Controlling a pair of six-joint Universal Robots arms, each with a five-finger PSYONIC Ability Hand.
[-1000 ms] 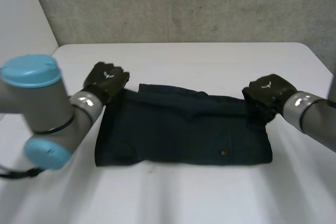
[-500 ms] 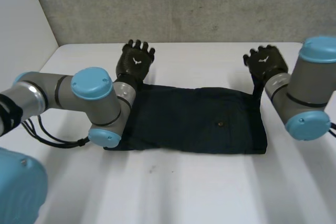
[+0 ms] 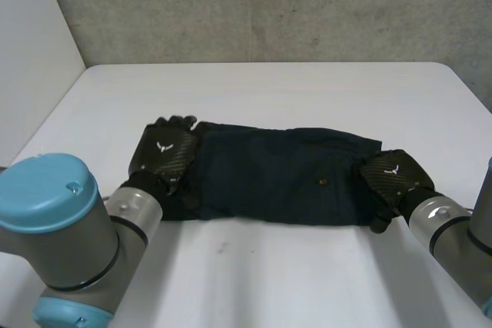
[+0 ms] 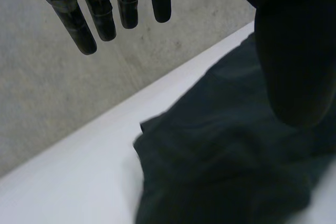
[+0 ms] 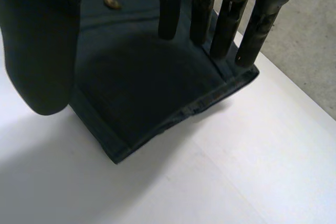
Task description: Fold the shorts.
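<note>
Dark blue shorts (image 3: 277, 178): flat on the white tabletop (image 3: 307, 90), laid out as a long band running left to right across the middle. Far edge slightly rumpled, near edge fairly straight. Small brown button (image 3: 322, 182) on the upper face, right of centre.

Black left hand (image 3: 164, 155): palm down over the left end of the shorts, fingertips toward the far left corner. In the left wrist view, fingers (image 4: 100, 14) straight and a little spread, pointing at the wall. Thumb (image 4: 294, 56) held well out to the side, dark cloth below the palm. Open, nothing gripped. Contact between palm and cloth: cannot tell.

Black right hand (image 3: 392, 177): palm down at the right end of the shorts, by the near right corner. In the right wrist view, fingers (image 5: 226, 19) straight and side by side above the cloth, tips close to the hemmed end. Thumb (image 5: 42, 45) set apart from them, above the tabletop just beside the cloth edge. Open, nothing pinched. Button uncovered, a little to the left of the hand. One hemmed corner of the shorts flat on the tabletop beyond the thumb.

Left arm (image 3: 61, 228): grey with a light-blue cap, entering from the near left.

Right arm (image 3: 453, 228): grey, entering from the near right.

Grey concrete wall (image 3: 269, 5): beyond the far edge of the tabletop.

White panel (image 3: 31, 44): at the far left, beside the wall.
</note>
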